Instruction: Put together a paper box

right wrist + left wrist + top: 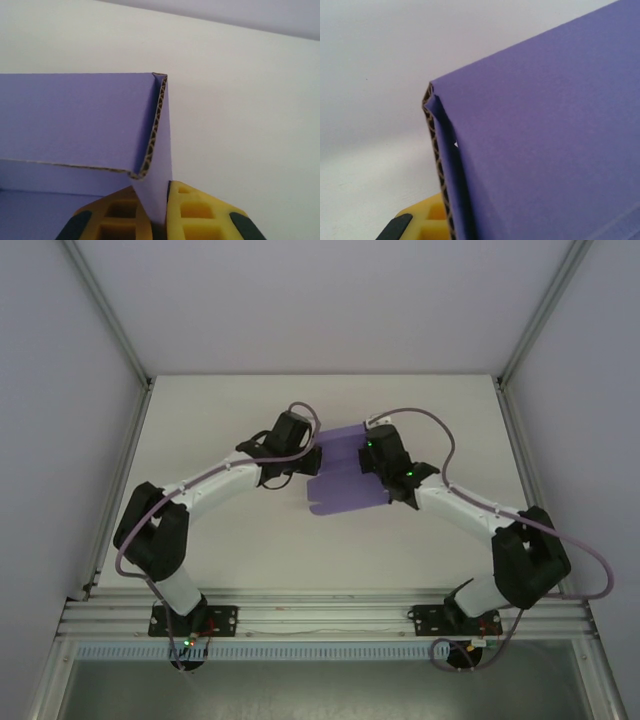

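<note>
Paper box part-folded — L jaws & R jaws both clenched on its card.

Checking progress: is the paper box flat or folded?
Partly folded: the right end effector pinches a folded flap of the paper box.

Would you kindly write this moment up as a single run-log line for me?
paper box: unfinished, panels partly folded | left gripper: shut on its left edge | right gripper: shut on a folded panel

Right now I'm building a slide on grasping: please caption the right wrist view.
Right gripper shut on a folded wall of the purple paper box, corrugated edge exposed.
</note>
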Controlling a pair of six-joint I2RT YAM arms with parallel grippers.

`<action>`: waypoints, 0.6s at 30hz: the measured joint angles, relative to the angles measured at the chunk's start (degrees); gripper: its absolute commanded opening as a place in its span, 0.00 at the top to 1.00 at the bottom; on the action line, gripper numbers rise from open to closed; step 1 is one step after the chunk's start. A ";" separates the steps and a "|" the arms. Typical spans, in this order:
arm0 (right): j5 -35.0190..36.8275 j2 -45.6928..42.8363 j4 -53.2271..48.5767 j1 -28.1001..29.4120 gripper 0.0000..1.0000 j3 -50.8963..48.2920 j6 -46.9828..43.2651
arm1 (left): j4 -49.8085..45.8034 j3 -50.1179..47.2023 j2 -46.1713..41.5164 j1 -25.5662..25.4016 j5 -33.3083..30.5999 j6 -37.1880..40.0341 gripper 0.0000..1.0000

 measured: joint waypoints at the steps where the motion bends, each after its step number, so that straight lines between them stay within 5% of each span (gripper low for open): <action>1: 2.40 0.72 -0.04 0.52 1.00 0.57 0.96 | -0.20 0.33 0.04 -0.17 -0.39 -0.24 1.00; 9: 20.37 7.98 -5.14 3.28 1.00 9.46 11.06 | -4.26 8.02 3.32 -2.23 -10.86 -9.07 1.00; 18: 26.08 12.11 -17.27 3.28 1.00 15.58 24.92 | -7.80 11.52 6.75 -4.11 -15.15 -18.45 1.00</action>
